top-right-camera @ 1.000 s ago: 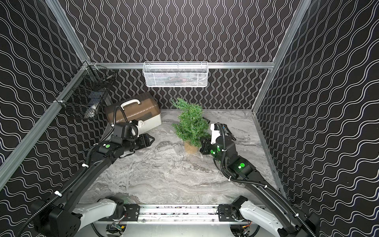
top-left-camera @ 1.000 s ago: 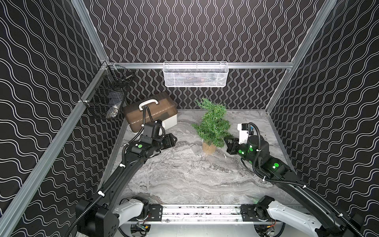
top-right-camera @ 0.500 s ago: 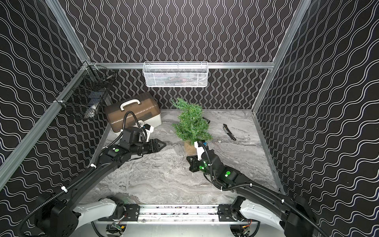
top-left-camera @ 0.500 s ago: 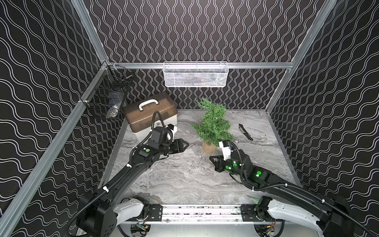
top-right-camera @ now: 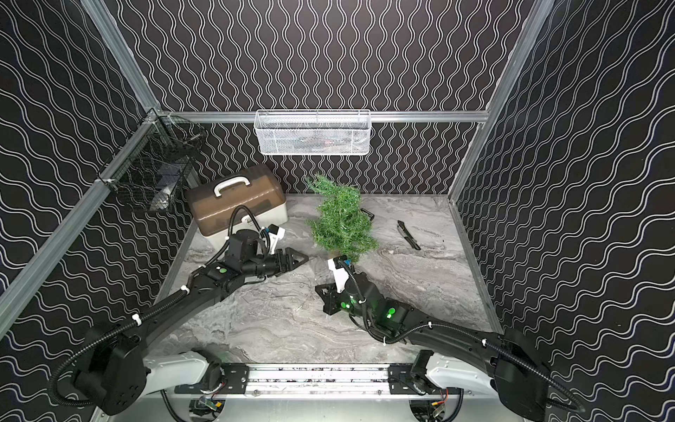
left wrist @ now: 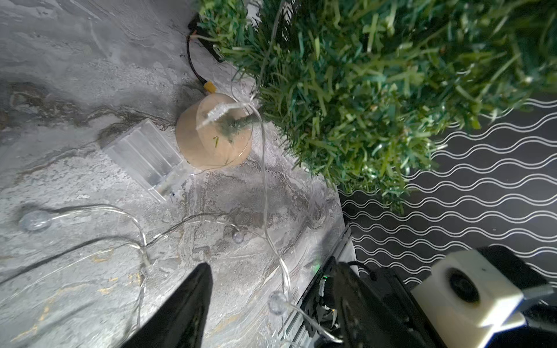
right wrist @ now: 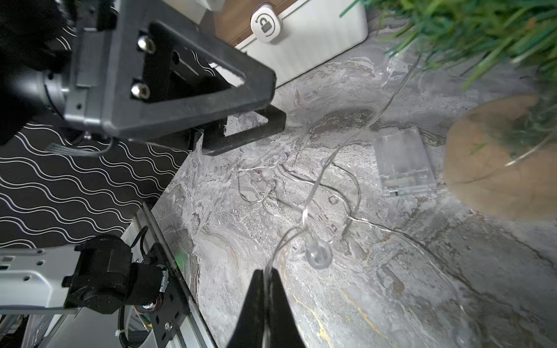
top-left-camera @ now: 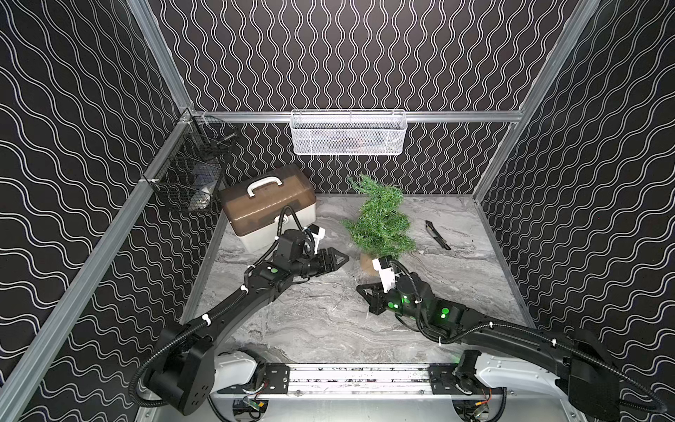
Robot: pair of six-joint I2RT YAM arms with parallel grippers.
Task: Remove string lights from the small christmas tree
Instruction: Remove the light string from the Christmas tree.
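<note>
Thin silvery string lights [right wrist: 318,256], round clear bulbs [left wrist: 35,220], translucent battery box [right wrist: 404,161]

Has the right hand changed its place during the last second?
Yes. The right hand, holding the string lights, has drawn back from beside the small christmas tree toward the front rail.

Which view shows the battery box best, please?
The right wrist view: the battery box lies sharp and whole beside the tree's base. The left wrist view shows it too; the top views barely do.
</note>
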